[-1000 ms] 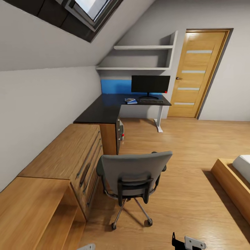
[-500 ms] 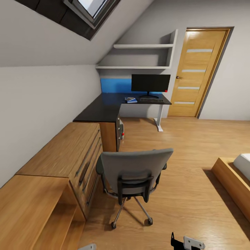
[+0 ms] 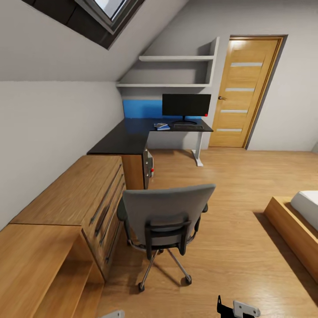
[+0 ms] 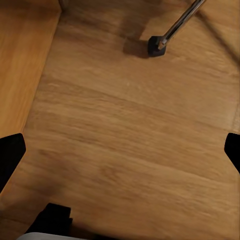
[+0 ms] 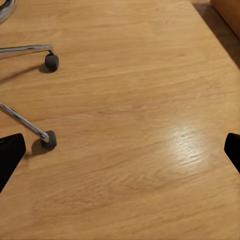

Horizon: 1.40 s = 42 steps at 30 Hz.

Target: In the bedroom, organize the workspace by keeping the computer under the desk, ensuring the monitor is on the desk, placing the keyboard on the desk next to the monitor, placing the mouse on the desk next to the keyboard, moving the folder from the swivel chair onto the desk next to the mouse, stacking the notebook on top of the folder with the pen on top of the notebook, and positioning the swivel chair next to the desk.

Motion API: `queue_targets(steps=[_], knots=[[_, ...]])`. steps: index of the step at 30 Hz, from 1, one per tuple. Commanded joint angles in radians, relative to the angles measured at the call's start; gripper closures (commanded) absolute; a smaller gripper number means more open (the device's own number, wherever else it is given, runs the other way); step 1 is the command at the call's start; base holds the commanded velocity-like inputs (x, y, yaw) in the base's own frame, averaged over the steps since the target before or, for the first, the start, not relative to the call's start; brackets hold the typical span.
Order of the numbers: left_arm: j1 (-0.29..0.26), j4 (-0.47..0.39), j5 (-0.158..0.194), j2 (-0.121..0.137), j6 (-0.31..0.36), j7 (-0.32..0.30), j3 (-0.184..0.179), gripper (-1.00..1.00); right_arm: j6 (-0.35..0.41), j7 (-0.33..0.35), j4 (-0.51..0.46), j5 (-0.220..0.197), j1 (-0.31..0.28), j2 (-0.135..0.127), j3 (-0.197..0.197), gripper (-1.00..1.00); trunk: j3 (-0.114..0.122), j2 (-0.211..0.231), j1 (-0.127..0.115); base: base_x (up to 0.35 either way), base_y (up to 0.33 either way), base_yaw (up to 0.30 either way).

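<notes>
Both claws (left (image 4: pixel 120 150), right (image 5: pixel 120 150)) spread apart above bare floor (image 5: pixel 140 100), swivel chair (image 3: pixel 165 221) ahead.

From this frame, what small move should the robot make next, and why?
Probably roll forward to the swivel chair and bring a hand onto its backrest. The chair stands apart from the desk, beside the wooden cabinet; the monitor and a blue item already sit on the desk. Both hands hang open over bare floor.

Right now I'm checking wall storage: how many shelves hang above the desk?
2. The upper shelf sits under the sloped ceiling, and the lower shelf hangs just above the monitor and desk. Both meet a white upright panel beside the door.
</notes>
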Motion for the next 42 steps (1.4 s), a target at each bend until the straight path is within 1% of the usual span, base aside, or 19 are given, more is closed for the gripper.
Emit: queue_targets(steps=[1,8,12,13,14,16,19,20,23,24,25,26,29,30,32,36,38,39,42], knots=[[-0.001,0.000,0.007,0.000,-0.004,0.006,-0.009,-1.00,0.000,-0.008,-0.001,-0.003,0.000,0.000,0.009,-1.00,-0.004,-0.008,0.004,0.000,0.000,-0.015],[-0.001,0.000,0.006,-0.001,0.000,0.006,-0.013,-1.00,-0.003,-0.008,-0.001,-0.001,0.000,-0.001,0.008,-1.00,-0.026,-0.057,0.031,0.000,0.000,-0.005],[-0.001,-0.051,0.002,-0.013,0.002,0.013,-0.017,-1.00,-0.040,-0.009,-0.002,-0.001,0.000,-0.005,0.004,-1.00,-0.038,-0.085,0.046,0.000,0.000,0.000],[-0.002,-0.088,0.001,-0.014,0.005,0.018,-0.017,-1.00,-0.046,-0.009,-0.006,-0.002,-0.001,-0.009,0.003,-1.00,-0.042,-0.092,0.050,0.000,0.000,0.000],[-0.074,-0.175,-0.004,-0.017,0.087,0.035,-0.017,-1.00,-0.046,-0.015,-0.005,-0.005,-0.059,-0.039,-0.002,-1.00,-0.045,-0.099,0.054,0.000,0.000,0.000],[-0.120,-0.183,-0.004,-0.018,0.155,0.038,-0.017,-1.00,-0.040,-0.016,-0.002,-0.008,-0.102,-0.057,-0.003,-1.00,-0.051,-0.113,0.061,0.000,0.000,0.000],[-0.163,-0.187,-0.004,-0.019,0.206,0.039,-0.016,-1.00,-0.018,-0.016,0.000,-0.012,-0.148,-0.076,-0.004,-1.00,-0.060,-0.134,0.073,0.000,0.000,0.000],[-0.207,-0.189,-0.005,-0.027,0.233,0.039,-0.016,-1.00,0.040,-0.017,0.001,-0.016,-0.203,-0.087,-0.005,-1.00,-0.063,-0.141,0.077,0.000,0.000,0.000],[-0.258,-0.190,-0.005,-0.035,0.248,0.040,-0.016,-1.00,0.123,-0.016,-0.001,-0.019,-0.275,-0.093,-0.006,-1.00,-0.073,-0.162,0.088,0.000,0.000,0.000],[-0.295,-0.190,-0.004,-0.038,0.255,0.040,-0.016,-1.00,0.175,-0.016,-0.002,-0.021,-0.326,-0.095,-0.006,-1.00,-0.076,-0.169,0.092,0.000,0.000,0.000],[-0.313,-0.189,-0.004,-0.039,0.258,0.040,-0.016,-1.00,0.196,-0.016,-0.002,-0.021,-0.350,-0.096,-0.006,-1.00,-0.079,-0.176,0.096,0.000,0.000,0.000],[-0.358,-0.173,-0.003,-0.041,0.262,0.040,-0.015,-1.00,0.241,-0.016,-0.001,-0.022,-0.412,-0.097,-0.006,-1.00,-0.082,-0.183,0.100,0.000,0.000,0.000],[-0.383,-0.134,-0.003,-0.044,0.260,0.041,-0.015,-1.00,0.264,-0.016,0.000,-0.023,-0.449,-0.095,-0.007,-1.00,-0.092,-0.204,0.111,0.000,0.000,0.000],[-0.398,-0.060,-0.003,-0.046,0.239,0.040,-0.014,-1.00,0.272,-0.015,0.003,-0.024,-0.472,-0.090,-0.005,-1.00,-0.095,-0.211,0.115,0.000,0.000,0.000],[-0.403,-0.005,-0.003,-0.047,0.193,0.039,-0.014,-1.00,0.272,-0.015,0.004,-0.023,-0.480,-0.082,-0.004,-1.00,-0.101,-0.225,0.123,0.000,0.000,0.000],[-0.407,0.045,-0.003,-0.043,0.099,0.039,-0.013,-1.00,0.271,-0.013,0.006,-0.023,-0.486,-0.064,-0.002,-1.00,-0.114,-0.253,0.138,0.000,0.000,0.000],[-0.408,0.054,-0.002,-0.042,0.078,0.039,-0.013,-1.00,0.272,-0.012,0.006,-0.023,-0.486,-0.057,-0.002,-1.00,-0.120,-0.267,0.146,0.000,0.000,0.000],[-0.408,0.065,-0.001,-0.040,0.056,0.038,-0.012,-1.00,0.272,-0.010,0.006,-0.023,-0.487,-0.041,-0.001,-1.00,-0.123,-0.274,0.150,0.000,0.000,0.000],[-0.408,0.070,-0.002,-0.041,0.050,0.037,-0.013,-1.00,0.272,-0.010,0.006,-0.023,-0.488,-0.031,-0.001,-1.00,-0.132,-0.295,0.161,0.000,0.000,0.000]])
